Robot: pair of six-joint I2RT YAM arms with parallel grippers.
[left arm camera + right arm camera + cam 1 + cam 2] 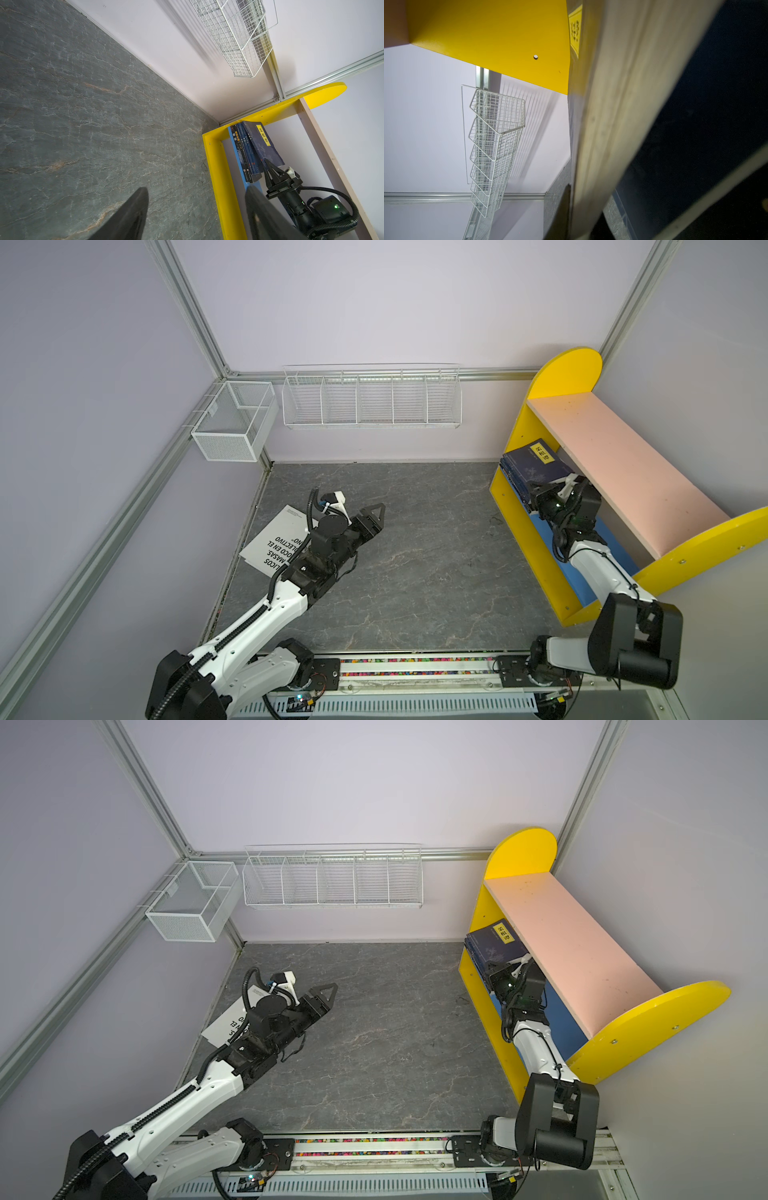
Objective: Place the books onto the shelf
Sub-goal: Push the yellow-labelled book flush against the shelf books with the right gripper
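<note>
Bracing the leaning navy paperback [267, 145] against the other books [247, 153], lest it topple, at the far end of the lower tier of the shelf [565, 369], with the right tool [270, 168] pinched together, left tool [374, 516] spread apart over the left of the table [415, 564] near the unshelved white book [270, 543].

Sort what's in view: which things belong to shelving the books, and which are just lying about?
Job: navy-blue paperbacks with yellow labels; large white book with black lettering; yellow-sided two-tier shelf; right gripper, shut on one paperback.
Lying about: white wire divided rack; white mesh box basket.
</note>
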